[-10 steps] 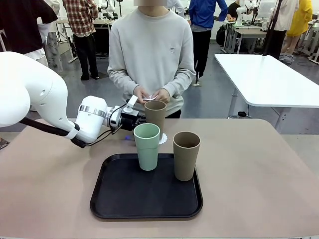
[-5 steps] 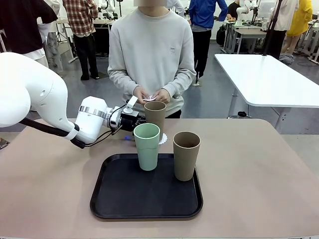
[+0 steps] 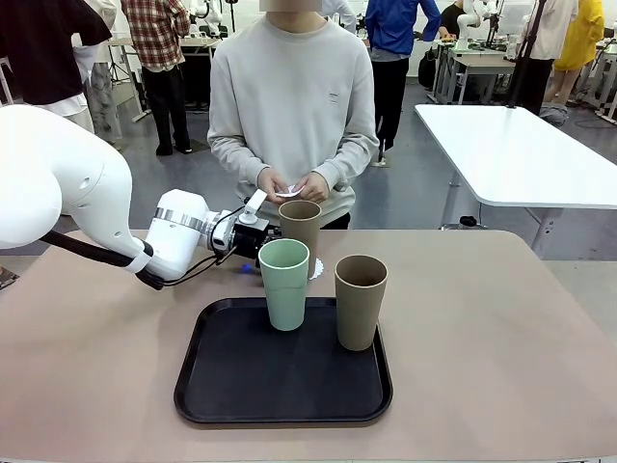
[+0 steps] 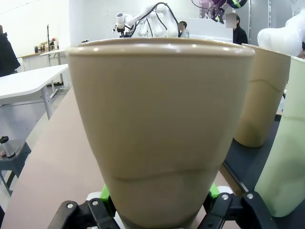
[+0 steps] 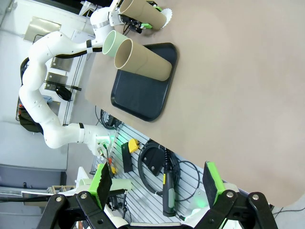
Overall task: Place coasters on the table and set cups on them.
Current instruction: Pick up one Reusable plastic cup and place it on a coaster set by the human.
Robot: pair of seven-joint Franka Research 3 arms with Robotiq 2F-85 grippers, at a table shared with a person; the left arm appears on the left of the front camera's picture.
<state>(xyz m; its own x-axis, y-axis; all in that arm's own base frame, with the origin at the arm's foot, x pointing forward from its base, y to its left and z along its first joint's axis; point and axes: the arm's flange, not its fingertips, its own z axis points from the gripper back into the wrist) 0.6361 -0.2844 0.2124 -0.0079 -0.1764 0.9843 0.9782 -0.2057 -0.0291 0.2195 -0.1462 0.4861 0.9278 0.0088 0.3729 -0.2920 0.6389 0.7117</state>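
Note:
My left gripper [image 3: 273, 240] is shut on a brown-tan cup [image 3: 300, 228] just behind the black tray; in the left wrist view this cup [image 4: 159, 124] stands upright between the green pads [image 4: 106, 194]. A white lacy coaster [image 3: 315, 268] lies on the beige table [image 3: 501, 328] under that cup's base; whether they touch is hidden. The mint green cup [image 3: 284, 285] and the second brown-tan cup [image 3: 361, 301] stand on the tray [image 3: 282, 371]. The person's hands [image 3: 294, 184] hold more white coasters [image 3: 288, 190]. My right gripper [image 5: 157, 186] hangs open over the table edge, holding nothing.
The person stands close against the far table edge. A white table [image 3: 521, 154] is at the back right. Bare table top lies left and right of the tray. In the right wrist view the left arm [image 5: 47, 71] reaches in beside the tray [image 5: 143, 93].
The left gripper has lowered the brown-tan cup slightly toward the coaster. The tray cups and the person's hands have not moved.

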